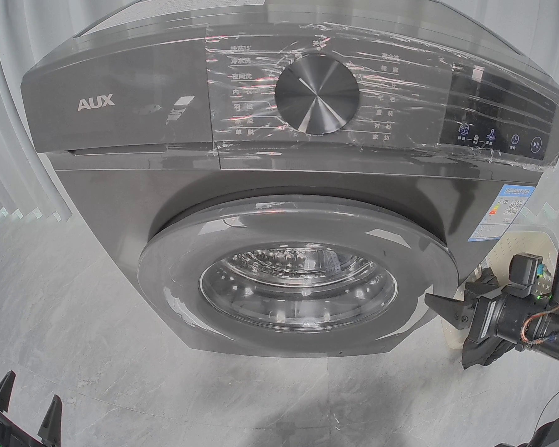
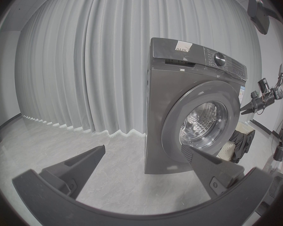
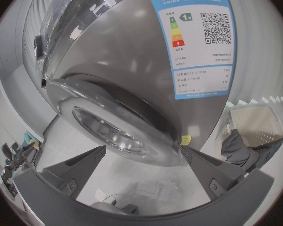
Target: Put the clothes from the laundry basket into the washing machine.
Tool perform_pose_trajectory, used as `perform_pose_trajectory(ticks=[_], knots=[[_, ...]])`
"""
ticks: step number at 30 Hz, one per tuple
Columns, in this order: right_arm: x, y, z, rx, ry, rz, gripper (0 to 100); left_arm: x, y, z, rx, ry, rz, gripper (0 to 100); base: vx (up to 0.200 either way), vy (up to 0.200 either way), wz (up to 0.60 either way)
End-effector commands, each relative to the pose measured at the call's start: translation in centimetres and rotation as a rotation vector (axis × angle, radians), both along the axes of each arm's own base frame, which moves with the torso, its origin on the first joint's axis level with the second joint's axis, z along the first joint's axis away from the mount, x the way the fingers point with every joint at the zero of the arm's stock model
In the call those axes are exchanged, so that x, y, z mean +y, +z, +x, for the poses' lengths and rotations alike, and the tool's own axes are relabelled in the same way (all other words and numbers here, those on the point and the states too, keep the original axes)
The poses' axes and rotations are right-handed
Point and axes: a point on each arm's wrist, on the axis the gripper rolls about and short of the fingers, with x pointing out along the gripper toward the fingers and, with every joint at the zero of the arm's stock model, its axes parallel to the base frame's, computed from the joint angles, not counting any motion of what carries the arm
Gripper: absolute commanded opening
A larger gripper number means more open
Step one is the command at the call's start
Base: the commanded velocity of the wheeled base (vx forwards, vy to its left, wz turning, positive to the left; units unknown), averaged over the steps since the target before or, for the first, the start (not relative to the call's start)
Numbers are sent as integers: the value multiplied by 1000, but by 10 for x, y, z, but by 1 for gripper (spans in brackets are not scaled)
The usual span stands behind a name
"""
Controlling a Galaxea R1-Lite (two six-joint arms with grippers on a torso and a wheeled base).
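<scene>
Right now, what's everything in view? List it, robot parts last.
Grey front-loading washing machine: 1, grey, centre, on the floor.
Round glass-windowed door: 1, grey rim, machine's front, shut.
Round metal dial: 1, silver-grey, middle of the control panel.
Blue-and-white energy label: 1, machine's front, upper right.
Cream perforated plastic laundry basket: 1, cream, on the floor right of the machine.
Dark clothes: count unclear, dark grey, draped over the basket's rim.
Pleated curtain: 1, pale grey, behind the machine.
Left pincer: 1, black, low left, open, empty.
Right pincer: 1, black, by the door's right edge, open, empty.
</scene>
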Motion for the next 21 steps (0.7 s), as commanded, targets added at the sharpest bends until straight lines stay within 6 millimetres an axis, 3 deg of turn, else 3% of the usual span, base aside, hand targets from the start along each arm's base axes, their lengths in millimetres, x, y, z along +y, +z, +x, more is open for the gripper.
perform_pose_trajectory(ticks=[1,11,21], knots=[[2,-6,15,12,-15,-40,100,0,-5,0,0,0,-1,100,0,0,0],[11,-11,31,-21,-8,-24,100,0,-5,0,-2,0,-2,100,0,0,0],[9,-21,20,23,63,-27,100,0,-5,0,0,0,-4,100,0,0,0]])
